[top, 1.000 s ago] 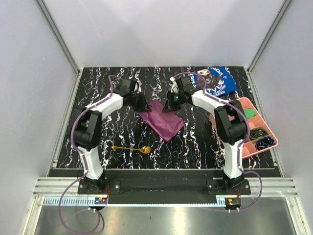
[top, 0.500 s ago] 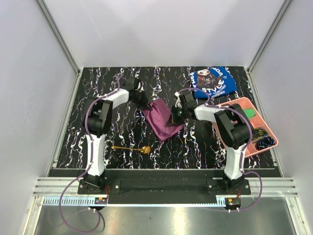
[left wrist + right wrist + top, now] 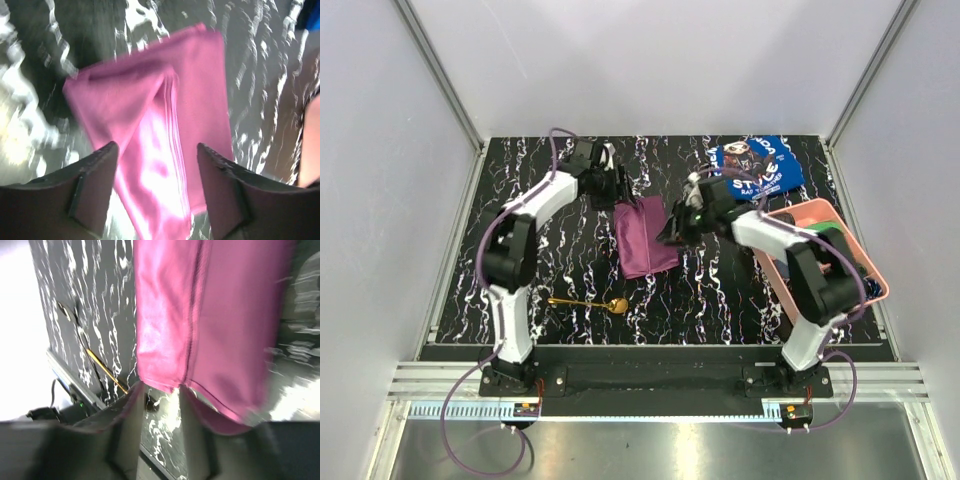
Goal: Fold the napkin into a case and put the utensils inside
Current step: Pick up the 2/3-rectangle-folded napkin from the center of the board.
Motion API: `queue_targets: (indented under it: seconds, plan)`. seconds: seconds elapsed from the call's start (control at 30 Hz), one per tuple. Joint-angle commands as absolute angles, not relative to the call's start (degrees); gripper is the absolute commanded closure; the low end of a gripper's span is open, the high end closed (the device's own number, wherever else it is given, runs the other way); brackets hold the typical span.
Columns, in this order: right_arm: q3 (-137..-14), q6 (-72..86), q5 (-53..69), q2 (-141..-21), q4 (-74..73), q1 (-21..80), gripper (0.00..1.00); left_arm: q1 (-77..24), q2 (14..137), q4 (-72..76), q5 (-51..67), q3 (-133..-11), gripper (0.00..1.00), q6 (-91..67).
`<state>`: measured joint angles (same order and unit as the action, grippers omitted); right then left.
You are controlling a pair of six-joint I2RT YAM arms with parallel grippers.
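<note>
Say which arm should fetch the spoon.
Probably left: the spoon lies near-left of the napkin, handle pointing further left, and the left jaws stand open and empty.

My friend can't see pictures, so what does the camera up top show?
A folded purple napkin lies on a black marbled table, the left hand by its far edge and the right hand by its right edge. A gold spoon lies apart, nearer the arm bases; a blue cloth and pink tray sit at the right.
</note>
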<state>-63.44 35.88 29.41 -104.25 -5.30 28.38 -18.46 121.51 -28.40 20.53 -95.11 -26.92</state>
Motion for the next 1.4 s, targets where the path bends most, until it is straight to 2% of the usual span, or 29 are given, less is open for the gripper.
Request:
queue_targets:
  seconds: [0.0, 0.13, 0.23, 0.37, 0.53, 0.97, 1.1, 1.13, 1.17, 1.3, 1.37]
  plan:
    - [-63.7, 31.9, 25.8, -94.3, -15.0, 21.7, 0.46, -24.8, 105.0, -27.3, 8.3, -87.9, 0.27, -24.0]
    - [-61.8, 29.9, 23.3, -90.8, -19.1, 16.2, 0.32, -34.3, 101.2, -26.4, -4.8, -83.1, 0.28, -24.9]
    - [-61.8, 28.7, 21.1, -87.5, -23.8, 13.6, 0.27, -40.2, 104.7, -27.0, -11.6, -84.4, 0.33, -26.8]
    - [-63.2, 28.2, 17.8, -83.3, -28.6, 9.4, 0.21, -45.7, 110.2, -29.2, -18.7, -88.8, 0.34, -31.5]
    - [-64.9, 25.3, 14.8, -80.2, -32.1, 6.4, 0.18, -52.0, 118.5, -33.7, -25.6, -95.1, 0.33, -34.2]
    - [-63.6, 24.3, 18.5, -82.9, -30.1, 6.4, 0.20, -54.3, 126.2, -38.6, -26.2, -98.8, 0.39, -38.1]
    - [-64.9, 24.5, 19.8, -85.7, -28.7, 6.4, 0.22, -54.4, 127.9, -38.6, -25.8, -99.2, 0.50, -37.1]
    - [-65.2, 24.4, 20.1, -86.1, -28.6, 6.5, 0.22, -54.3, 127.8, -38.6, -25.7, -99.2, 0.54, -36.8]
    - [-65.9, 24.5, 20.6, -86.5, -28.1, 6.5, 0.22, -54.3, 127.4, -38.7, -25.7, -98.9, 0.63, -36.1]
    - [-68.6, 24.3, 22.9, -90.8, -27.5, 7.8, 0.23, -53.4, 122.8, -37.0, -23.6, -95.1, 0.83, -35.7]
    - [-70.1, 24.3, 24.8, -92.2, -26.6, 8.8, 0.22, -52.5, 117.6, -33.3, -21.1, -89.9, 0.86, -35.2]
